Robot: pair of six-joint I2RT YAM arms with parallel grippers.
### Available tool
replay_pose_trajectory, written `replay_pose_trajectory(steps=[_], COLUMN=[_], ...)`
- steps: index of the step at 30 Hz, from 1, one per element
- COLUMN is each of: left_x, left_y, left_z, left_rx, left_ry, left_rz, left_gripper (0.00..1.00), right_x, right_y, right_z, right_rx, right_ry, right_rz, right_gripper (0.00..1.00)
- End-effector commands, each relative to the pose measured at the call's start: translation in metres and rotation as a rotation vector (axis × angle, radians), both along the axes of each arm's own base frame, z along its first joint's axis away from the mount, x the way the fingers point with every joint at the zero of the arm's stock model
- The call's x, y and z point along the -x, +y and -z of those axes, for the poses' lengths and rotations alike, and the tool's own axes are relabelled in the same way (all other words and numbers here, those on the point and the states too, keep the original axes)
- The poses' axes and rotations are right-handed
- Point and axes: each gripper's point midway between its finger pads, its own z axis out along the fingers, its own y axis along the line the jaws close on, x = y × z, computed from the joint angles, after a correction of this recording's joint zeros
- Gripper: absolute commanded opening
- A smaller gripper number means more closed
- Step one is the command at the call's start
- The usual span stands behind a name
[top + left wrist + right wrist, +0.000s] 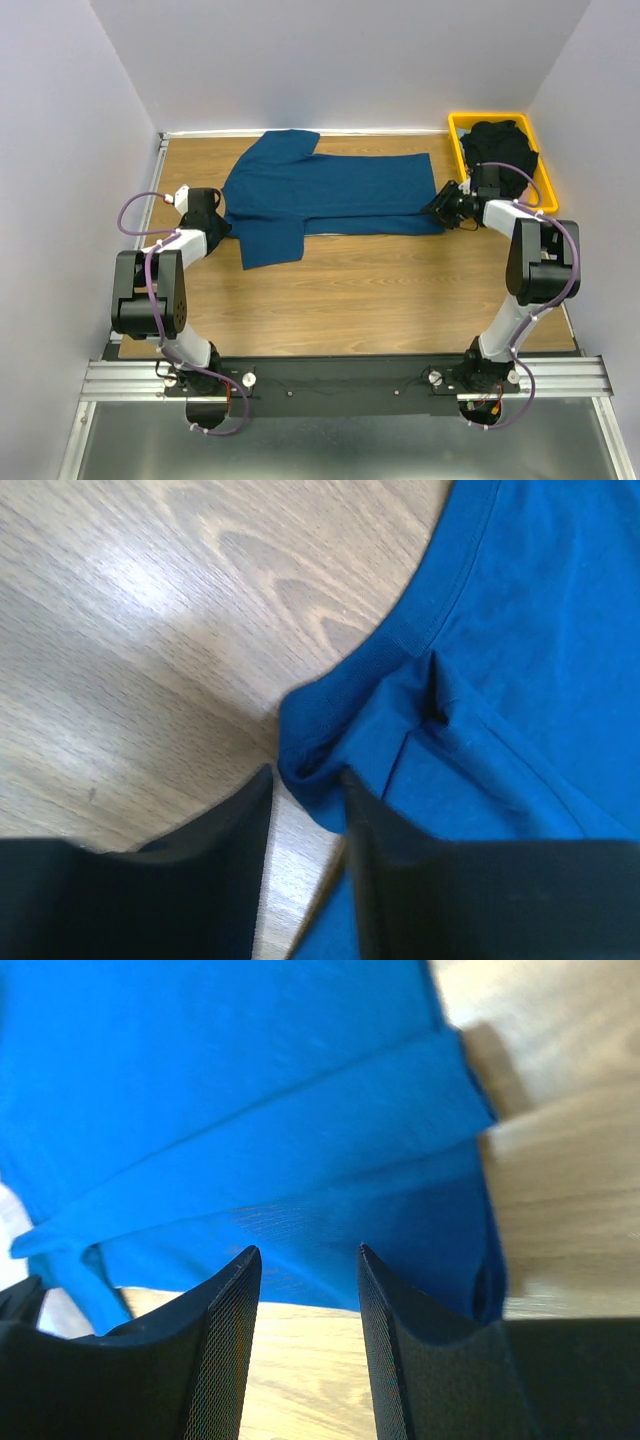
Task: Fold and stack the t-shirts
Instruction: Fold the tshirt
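You are looking at one blue t-shirt (330, 190) lying on one wooden table (380, 290). You are also seeing one yellow tray (462, 122) carrying one heap of black cloth (497, 148); how many garments are making up that heap is not showing. Two arms are working here, each bearing one gripper, the left gripper (226, 222) and the right gripper (438, 209), making four fingers.

Pale walls (350, 60) enclose a wood-grain table (380, 290).
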Motion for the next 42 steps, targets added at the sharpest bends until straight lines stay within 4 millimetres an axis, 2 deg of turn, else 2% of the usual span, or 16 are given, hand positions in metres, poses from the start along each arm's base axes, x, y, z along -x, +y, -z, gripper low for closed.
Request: replay_pose_trajectory(steps=[1,2,5,8,10,15,19,20,24,27,29,33,34,38,40,42], left_x=[-0.005,-0.002,0.009,0.020,0.037,0.059,0.060,0.059,0.057,0.056,0.060,0.067,0.067,0.079,0.089,0.095], left_y=[0.006,0.009,0.021,0.031,0.038,0.044,0.037,0.034,0.030,0.030,0.031,0.025,0.015,-0.015,-0.043,-0.052], left_z=[0.000,0.002,0.009,0.013,0.019,0.026,0.025,0.024,0.011,-0.016,-0.027,-0.049,-0.056,-0.052,-0.041,-0.032], left_rx=[-0.024,-0.036,-0.066,-0.074,-0.067,-0.055,-0.040,-0.025,-0.017,-0.035,-0.045,-0.064,-0.064,-0.061,-0.068,-0.083], left_ry=[-0.010,-0.003,0.033,0.056,0.095,0.142,0.139,0.132,0.089,0.015,-0.006,-0.060,-0.079,-0.034,0.032,0.080], left_rz=[0.008,0.001,-0.007,-0.020,-0.038,-0.043,-0.003,0.013,0.036,0.038,0.031,0.053,0.083,0.176,0.263,0.290], left_gripper=[0.32,0.20,0.00,0.00,0.00,0.00,0.00,0.01,0.24,0.50,0.58,0.63,0.63,0.68,0.68,0.68], right_x=[0.010,0.012,0.025,0.039,0.050,0.062,0.057,0.055,0.048,0.045,0.046,0.049,0.050,0.054,0.056,0.059], right_y=[-0.010,-0.013,-0.021,-0.031,-0.042,-0.058,-0.050,-0.044,-0.033,-0.028,-0.026,-0.026,-0.025,-0.008,0.000,0.009], right_z=[0.031,0.038,0.058,0.071,0.077,0.075,0.063,0.057,0.036,0.014,0.002,-0.012,-0.013,-0.021,-0.022,-0.023], right_rx=[0.043,0.057,0.075,0.079,0.090,0.126,0.104,0.080,0.091,0.099,0.102,0.118,0.117,0.151,0.179,0.189], right_ry=[0.063,0.078,0.134,0.181,0.208,0.224,0.194,0.179,0.141,0.099,0.076,0.046,0.047,0.031,0.029,0.027], right_rz=[0.046,0.055,0.081,0.119,0.160,0.192,0.115,0.090,0.043,0.038,0.041,0.044,0.039,-0.014,-0.037,-0.061], right_gripper=[0.50,0.50,0.49,0.47,0.47,0.47,0.47,0.47,0.47,0.47,0.47,0.47,0.47,0.48,0.48,0.48])
